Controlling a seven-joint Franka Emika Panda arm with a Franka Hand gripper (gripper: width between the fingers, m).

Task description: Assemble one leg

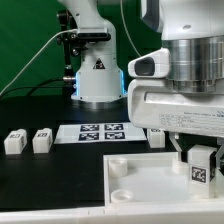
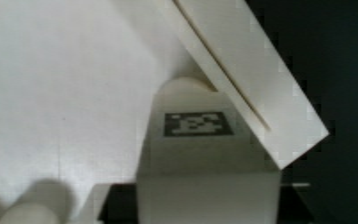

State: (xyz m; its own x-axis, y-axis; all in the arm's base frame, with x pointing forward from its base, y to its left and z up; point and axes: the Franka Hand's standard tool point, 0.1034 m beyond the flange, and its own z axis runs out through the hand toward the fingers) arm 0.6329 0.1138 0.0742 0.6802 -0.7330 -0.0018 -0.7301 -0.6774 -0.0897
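One small white plastic block-like leg (image 1: pixel 200 166) w/ a black-and-white marker tag on its face sits clamped in the gripper (image 1: pixel 198 152), fingers closed on its upper part, tag facing the camera. Leg is at the large flat white square panel (image 1: pixel 150 185), toward the exterior view's right side of it; can't tell if the leg's base touches the panel or rides just above.

Wrist view: same leg (image 2: pixel 197 150) seen close, tag upright on its face, panel's white surface (image 2: pixel 69 90) behind it, panel edge running diagonally beside the leg.

Step in hand, by my read: screwing the leg into a corner socket. Round sockets (image 1: pixel 118 166) show at the panel's near-left corners in exterior view, well apart from the leg; the socket under the gripper is hidden.

Next move prob. calls for: turn the gripper to twist the leg in its socket, then open. Risk: leg cocking in the grip.

Orientation: long axis approx. vertical, lower end pointing down at panel.

Elsewhere on the black table (image 1: pixel 40 110): two more white legs (image 1: pixel 28 141) at exterior view's left, marker board (image 1: pixel 100 131) between them and the gripper.
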